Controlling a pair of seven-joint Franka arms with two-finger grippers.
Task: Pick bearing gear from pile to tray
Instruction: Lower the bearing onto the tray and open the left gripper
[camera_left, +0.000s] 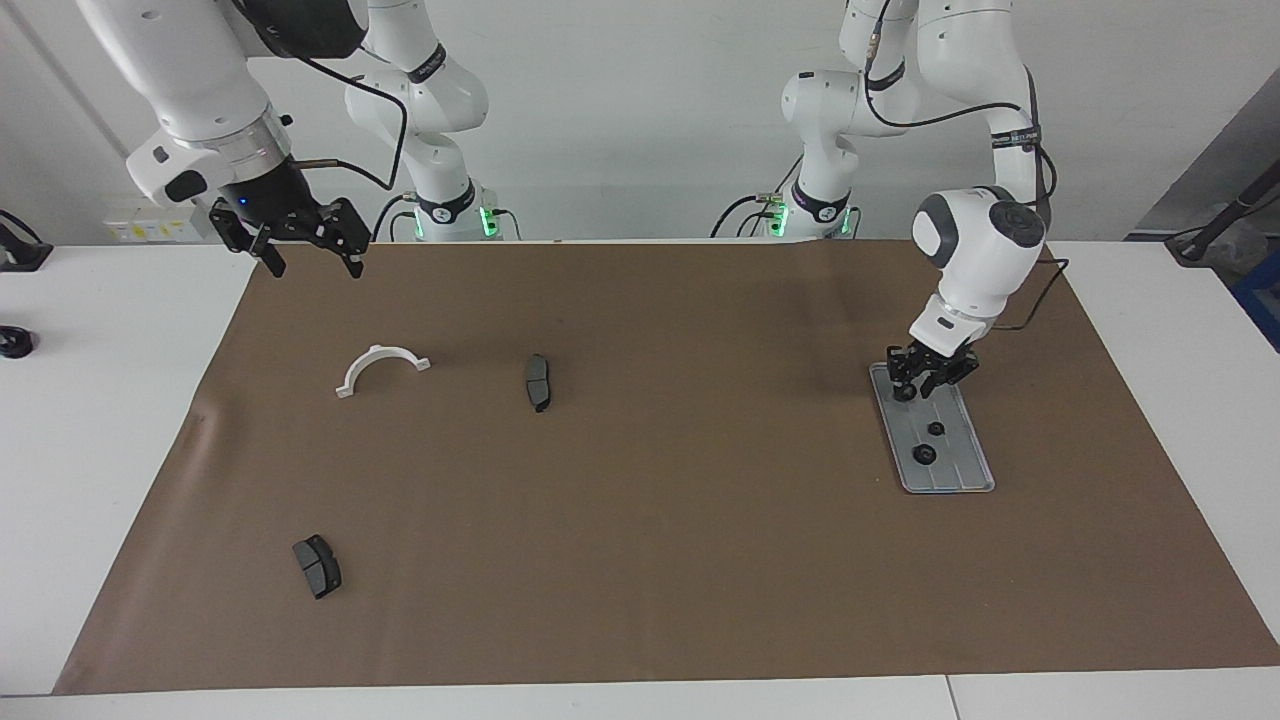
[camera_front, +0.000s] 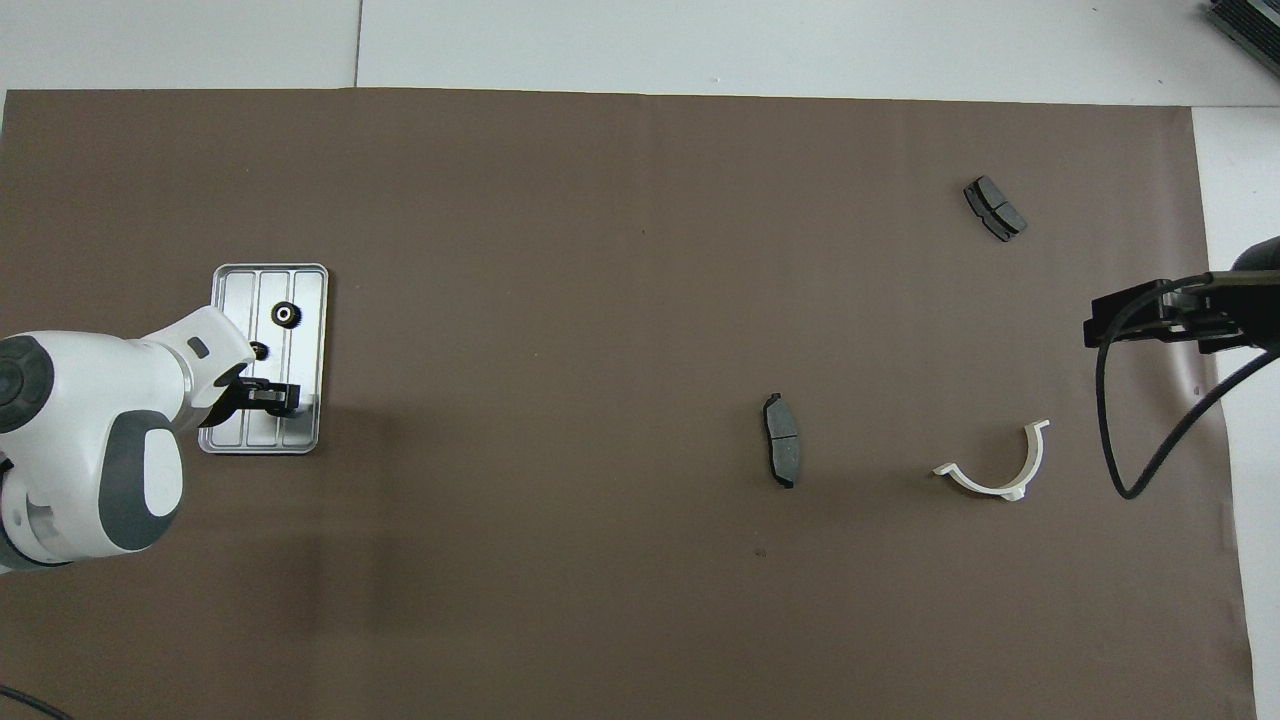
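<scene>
The overhead view shows the tray (camera_front: 300, 285) from above: a ridged silver rectangle at the left arm's end of the brown mat (camera_front: 600, 300). 2 black gears lie in it; the larger gear (camera_front: 285, 315) shows a pale centre, and the smaller gear (camera_front: 259, 350) lies nearer the robots, partly under the wrist. The left gripper (camera_front: 285, 398) sits over the tray's near end. The facing view adds height. There the left gripper (camera_left: 925, 385) hangs low over that near end, the wrist tilted, forearm descending from above. A dark round piece shows at 1 fingertip, possibly a third gear; the fingers stand parted. Toward the right arm's end lie a brake pad (camera_front: 782, 440), a white half-ring bracket (camera_front: 995, 470) and a second brake pad (camera_front: 994, 208), farthest from the robots. The right gripper (camera_left: 310, 255) waits raised over the mat's edge, fingers spread.
</scene>
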